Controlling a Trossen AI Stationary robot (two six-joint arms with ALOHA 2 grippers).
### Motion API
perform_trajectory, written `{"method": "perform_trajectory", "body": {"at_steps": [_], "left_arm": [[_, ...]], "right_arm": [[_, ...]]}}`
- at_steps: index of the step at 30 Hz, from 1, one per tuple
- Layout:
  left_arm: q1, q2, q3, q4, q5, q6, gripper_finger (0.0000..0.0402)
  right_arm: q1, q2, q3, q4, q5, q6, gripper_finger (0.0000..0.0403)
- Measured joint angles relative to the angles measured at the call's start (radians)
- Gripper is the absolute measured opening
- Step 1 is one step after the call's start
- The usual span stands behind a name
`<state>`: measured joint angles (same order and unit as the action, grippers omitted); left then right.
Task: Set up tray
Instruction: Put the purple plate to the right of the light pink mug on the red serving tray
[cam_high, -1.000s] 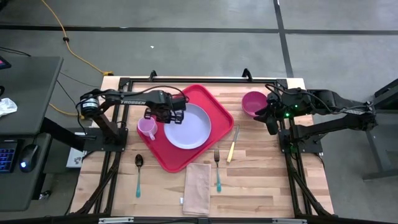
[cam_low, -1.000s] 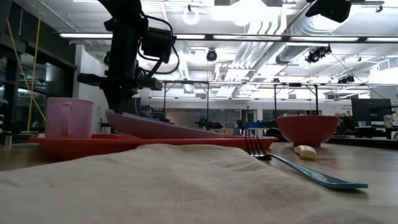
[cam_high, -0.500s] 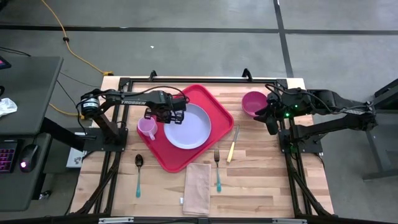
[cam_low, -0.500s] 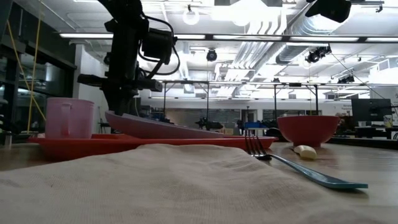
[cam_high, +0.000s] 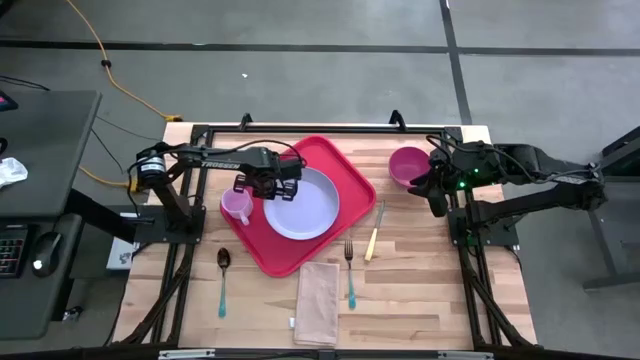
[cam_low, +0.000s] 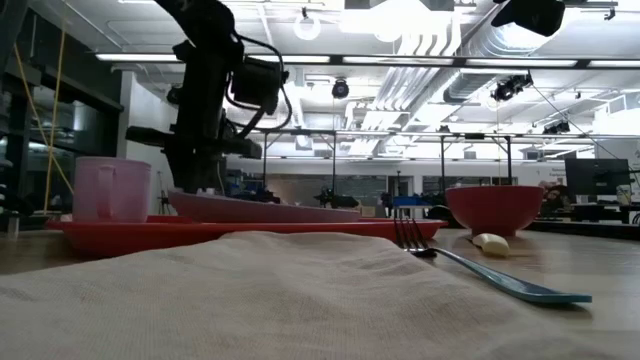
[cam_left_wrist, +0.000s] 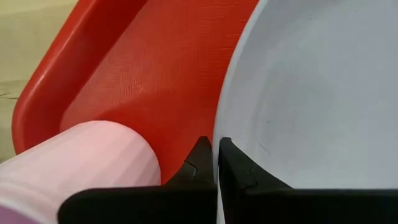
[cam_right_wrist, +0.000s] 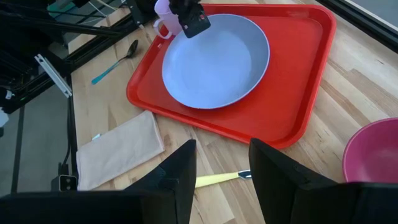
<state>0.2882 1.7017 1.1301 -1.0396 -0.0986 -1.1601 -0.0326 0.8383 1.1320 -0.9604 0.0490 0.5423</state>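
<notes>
I see the red tray (cam_high: 303, 205) lying at an angle on the wooden table (cam_high: 420, 290), roughly at its middle and toward the far edge. On it rests the lavender plate (cam_high: 303, 204), and just beside the plate, at the tray's left rim, stands the pink cup (cam_high: 237, 206).

My left gripper (cam_high: 281, 188) is down over the tray at the plate's left edge, between cup and plate. From its wrist camera I see its 2 dark fingertips (cam_left_wrist: 202, 158) nearly pressed together, pinching the plate's thin rim (cam_left_wrist: 219, 140). In the low view the plate (cam_low: 260, 208) sits tilted, its left side raised under the gripper (cam_low: 205, 165) and its right side down on the tray (cam_low: 180, 232).

My right gripper (cam_high: 430, 190) waits off the tray, just beside the magenta bowl (cam_high: 408, 165) near the table's right edge. Its 2 fingers (cam_right_wrist: 171, 177) stand spread apart with nothing between them.

On the bare wood in front of the tray I see a folded beige napkin (cam_high: 318, 302), a fork with a teal handle (cam_high: 349, 270) just right of it, and a knife with a yellow handle (cam_high: 373, 233) between the tray and the right arm. A spoon with a teal handle (cam_high: 222, 278) lies left of the tray's near corner.
</notes>
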Motion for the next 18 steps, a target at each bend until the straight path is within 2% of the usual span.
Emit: {"method": "perform_trajectory", "body": {"at_steps": [10, 18], "left_arm": [[0.0, -0.002, 0.001, 0.003, -0.016, 0.012, 0.003], [0.0, -0.001, -0.002, -0.006, -0.024, 0.013, 0.008]], "right_arm": [[0.0, 0.0, 0.0, 0.0, 0.0, 0.004, 0.0126], [0.0, 0.0, 0.0, 0.0, 0.0, 0.004, 0.0126]]}}
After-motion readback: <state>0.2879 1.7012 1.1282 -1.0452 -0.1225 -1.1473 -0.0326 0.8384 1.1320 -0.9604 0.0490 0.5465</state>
